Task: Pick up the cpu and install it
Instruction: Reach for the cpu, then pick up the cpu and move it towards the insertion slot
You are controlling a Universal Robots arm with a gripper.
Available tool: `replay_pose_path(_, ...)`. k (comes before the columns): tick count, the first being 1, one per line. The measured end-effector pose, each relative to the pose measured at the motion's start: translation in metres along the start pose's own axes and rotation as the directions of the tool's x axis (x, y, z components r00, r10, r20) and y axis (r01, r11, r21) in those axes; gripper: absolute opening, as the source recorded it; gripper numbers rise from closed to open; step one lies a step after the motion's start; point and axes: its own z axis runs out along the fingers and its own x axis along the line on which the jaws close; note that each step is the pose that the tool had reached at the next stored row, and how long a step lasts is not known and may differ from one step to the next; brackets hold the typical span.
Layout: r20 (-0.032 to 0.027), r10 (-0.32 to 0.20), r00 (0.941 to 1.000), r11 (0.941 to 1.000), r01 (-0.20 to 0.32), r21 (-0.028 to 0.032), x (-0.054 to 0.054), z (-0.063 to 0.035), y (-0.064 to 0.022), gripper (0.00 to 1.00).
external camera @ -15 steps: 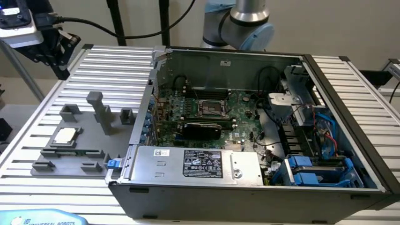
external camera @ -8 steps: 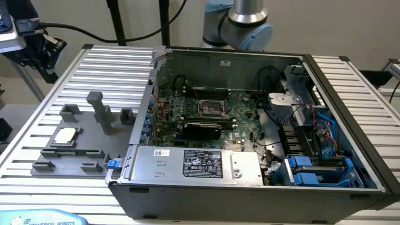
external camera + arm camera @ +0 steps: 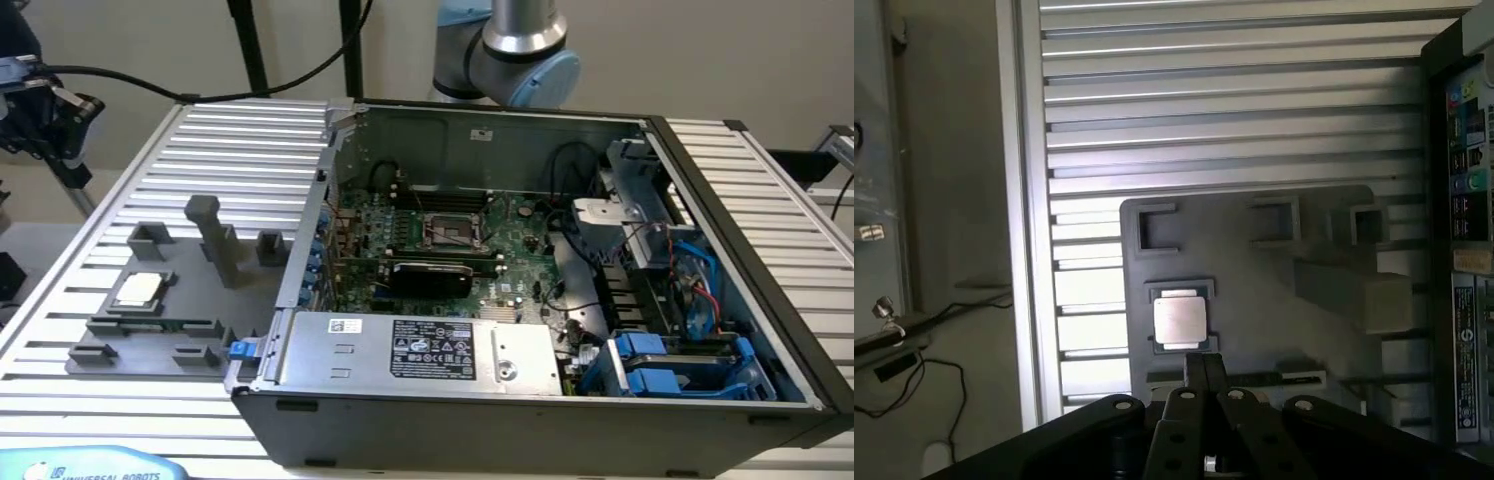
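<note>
The open computer case (image 3: 534, 300) with its motherboard socket (image 3: 454, 232) stands well off to one side of the claw. The grey fixture plate (image 3: 1254, 290) lies ahead of and below the claw (image 3: 1203, 361), whose two fingers are pressed together with nothing between them. The cpu (image 3: 1179, 320) sits flat in its square recess on that plate, just beyond the fingertips and apart from them; fingers this tight probably cannot straddle the chip and would strike its metal lid if lowered, and the recess's raised walls leave little room, so an off-centre grip could tilt or drop it.
</note>
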Motion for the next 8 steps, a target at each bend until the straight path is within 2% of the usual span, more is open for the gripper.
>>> replay_pose_path(8,0.0001,0.0,1.0,1.0,0.0,-0.0001,0.0,0.0,0.0001,0.11)
